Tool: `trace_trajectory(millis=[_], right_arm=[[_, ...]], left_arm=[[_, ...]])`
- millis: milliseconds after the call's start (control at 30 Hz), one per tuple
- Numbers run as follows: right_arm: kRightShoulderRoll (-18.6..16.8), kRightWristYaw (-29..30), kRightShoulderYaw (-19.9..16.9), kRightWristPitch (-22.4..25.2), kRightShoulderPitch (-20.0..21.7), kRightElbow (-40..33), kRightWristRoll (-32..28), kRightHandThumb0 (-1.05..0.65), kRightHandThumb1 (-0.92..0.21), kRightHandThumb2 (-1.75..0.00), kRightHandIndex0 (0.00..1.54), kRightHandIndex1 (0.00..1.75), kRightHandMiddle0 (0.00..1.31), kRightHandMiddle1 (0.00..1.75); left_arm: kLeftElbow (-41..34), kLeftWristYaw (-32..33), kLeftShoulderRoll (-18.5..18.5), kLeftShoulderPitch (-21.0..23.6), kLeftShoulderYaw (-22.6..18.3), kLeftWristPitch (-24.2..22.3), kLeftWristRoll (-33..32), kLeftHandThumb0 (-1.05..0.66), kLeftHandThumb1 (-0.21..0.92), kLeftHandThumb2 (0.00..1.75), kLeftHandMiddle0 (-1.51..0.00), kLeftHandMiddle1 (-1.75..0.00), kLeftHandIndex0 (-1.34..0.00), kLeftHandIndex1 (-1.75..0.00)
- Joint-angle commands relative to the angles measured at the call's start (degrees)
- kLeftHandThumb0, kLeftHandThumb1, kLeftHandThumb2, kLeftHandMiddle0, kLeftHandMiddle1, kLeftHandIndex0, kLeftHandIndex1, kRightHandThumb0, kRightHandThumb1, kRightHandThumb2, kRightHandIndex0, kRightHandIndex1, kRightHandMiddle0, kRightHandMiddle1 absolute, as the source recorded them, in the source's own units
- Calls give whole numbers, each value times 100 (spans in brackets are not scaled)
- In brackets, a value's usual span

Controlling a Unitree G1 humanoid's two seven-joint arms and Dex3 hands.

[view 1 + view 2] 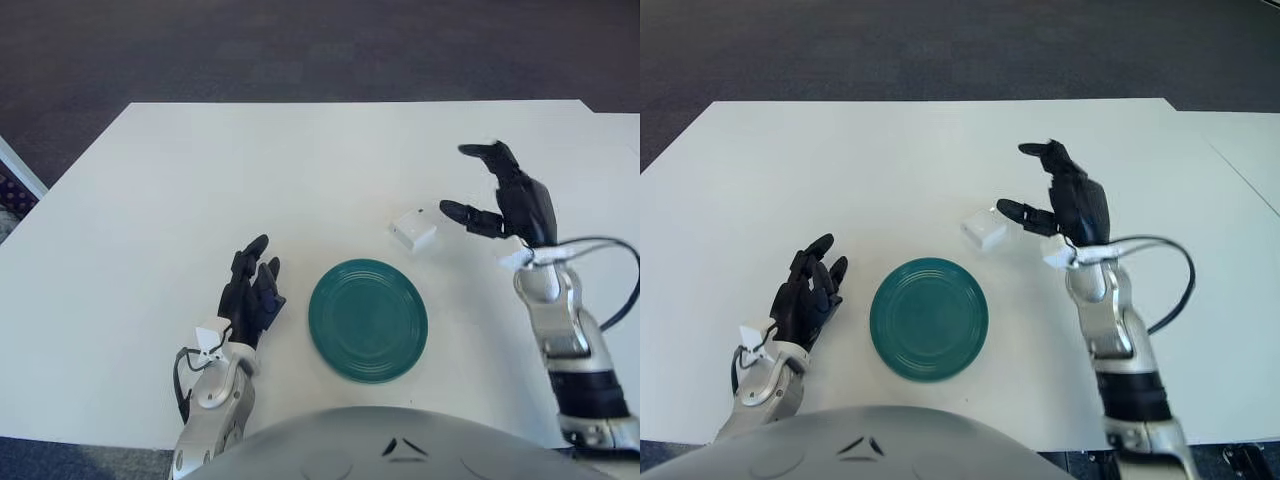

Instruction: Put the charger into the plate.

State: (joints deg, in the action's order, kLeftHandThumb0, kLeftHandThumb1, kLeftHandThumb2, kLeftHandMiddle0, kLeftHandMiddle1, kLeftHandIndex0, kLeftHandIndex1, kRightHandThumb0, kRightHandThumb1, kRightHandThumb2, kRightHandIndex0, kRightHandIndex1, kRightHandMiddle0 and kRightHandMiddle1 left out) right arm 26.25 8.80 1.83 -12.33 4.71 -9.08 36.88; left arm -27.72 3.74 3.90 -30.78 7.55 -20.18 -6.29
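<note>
The worktop (200, 170) is smooth, matt white. Left of the right hand's (520, 205) matt black fingers (465, 213), the charger (413, 231) looks like smooth white plastic. The teal plate (368, 320) has a soft glazed sheen with faint concentric ridges. Both forearms look like brushed silvery metal. Beyond the fingers, the floor (300, 50) is dark, rough carpet.

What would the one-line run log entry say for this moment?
phase: reach | right robot hand: open, beside charger | left robot hand: idle, left of plate | charger: on table, outside plate
</note>
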Motion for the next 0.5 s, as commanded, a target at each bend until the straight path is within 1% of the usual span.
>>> trace_trajectory(millis=[0, 67, 200, 233, 333, 467], right_arm=[[275, -276, 512, -150, 538, 241, 724, -70, -92, -32, 39, 0, 8, 80], [511, -603, 815, -257, 870, 322, 1079, -73, -92, -32, 37, 0, 6, 79], [781, -895, 1068, -429, 1113, 463, 1346, -77, -92, -35, 33, 0, 3, 76], [821, -930, 1102, -462, 1145, 493, 1382, -78, -92, -36, 32, 0, 2, 76], [958, -1035, 1390, -690, 1367, 763, 1652, -80, -92, -38, 28, 0, 0, 71], [990, -1037, 1646, -858, 1574, 1175, 1815, -81, -92, -41, 25, 0, 0, 67]], left_arm=[[152, 69, 11, 25, -46, -154, 46, -94, 92, 92, -26, -1, -3, -71], [173, 56, 27, 53, -43, -152, 28, -94, 92, 92, -26, -1, -3, -71], [173, 26, 30, 75, 8, -144, 39, -94, 92, 91, -27, -1, -4, -71], [173, 23, 30, 77, 19, -141, 43, -94, 92, 91, -27, -1, -4, -72], [180, -14, 1, 88, 67, -83, 64, -94, 92, 90, -27, -1, -4, -72], [169, -1, 2, 95, 118, -49, 92, -94, 92, 89, -27, -1, -6, -73]])
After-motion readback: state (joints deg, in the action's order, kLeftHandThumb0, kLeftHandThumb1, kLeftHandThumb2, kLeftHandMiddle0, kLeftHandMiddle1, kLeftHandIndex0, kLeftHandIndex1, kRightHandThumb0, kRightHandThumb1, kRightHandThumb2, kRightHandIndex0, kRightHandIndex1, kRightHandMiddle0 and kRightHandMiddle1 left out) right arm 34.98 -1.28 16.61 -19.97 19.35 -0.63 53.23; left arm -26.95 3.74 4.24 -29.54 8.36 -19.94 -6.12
